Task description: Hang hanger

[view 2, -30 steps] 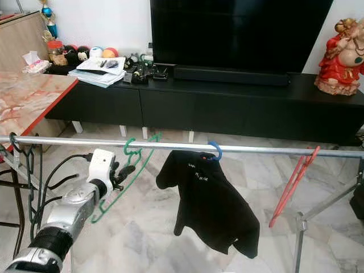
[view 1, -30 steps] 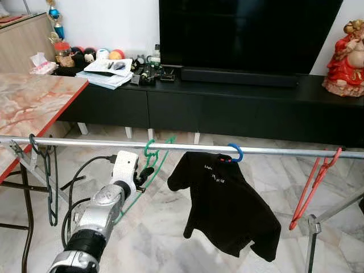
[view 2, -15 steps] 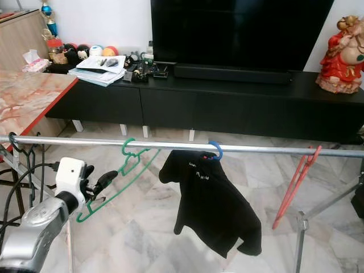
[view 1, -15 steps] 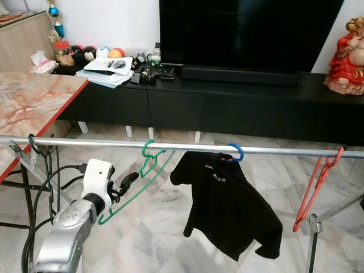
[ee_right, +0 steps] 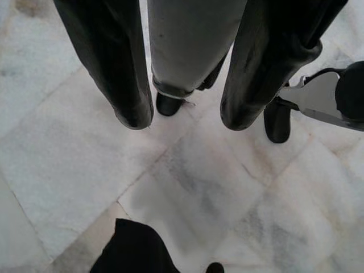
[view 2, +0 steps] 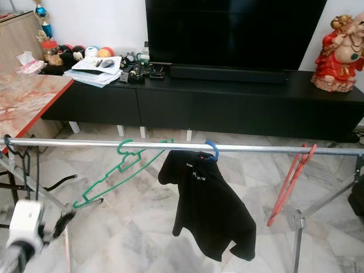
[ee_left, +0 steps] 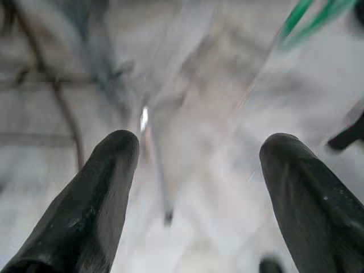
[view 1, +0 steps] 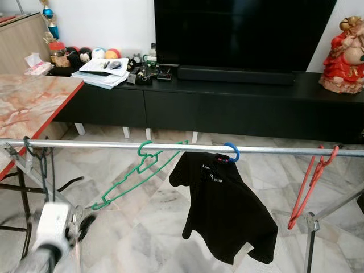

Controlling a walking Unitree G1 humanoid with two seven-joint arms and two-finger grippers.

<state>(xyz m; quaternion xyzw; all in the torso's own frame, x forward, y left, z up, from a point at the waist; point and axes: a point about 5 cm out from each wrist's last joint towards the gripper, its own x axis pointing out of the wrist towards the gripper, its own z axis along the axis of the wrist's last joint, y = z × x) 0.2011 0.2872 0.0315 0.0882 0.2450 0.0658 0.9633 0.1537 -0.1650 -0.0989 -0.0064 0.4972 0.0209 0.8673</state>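
— So, from the left: what's on the rail (view 1: pixel 114 144)?

— First a black hanger (view 1: pixel 35 157) at the far left end, beside the marble table (view 1: pixel 28 102). Then the green hanger (view 1: pixel 136 173), hooked over the rail and tilted, its low end toward the left.

— Is anything gripping it?

— No. The left gripper (ee_left: pixel 193 187) is low, below the rail and apart from the green hanger, blurred, fingers (ee_left: pixel 96 193) spread wide with nothing between them.

— Further along?

— A blue hanger (view 1: pixel 231 151) carrying a black shirt (view 1: pixel 224 205), then a red hanger (view 1: pixel 310 185) near the right end.

— And the right gripper (ee_right: pixel 185 122)?

— Pointing down at the marble floor (ee_right: pixel 187 187), fingers parted, holding nothing.
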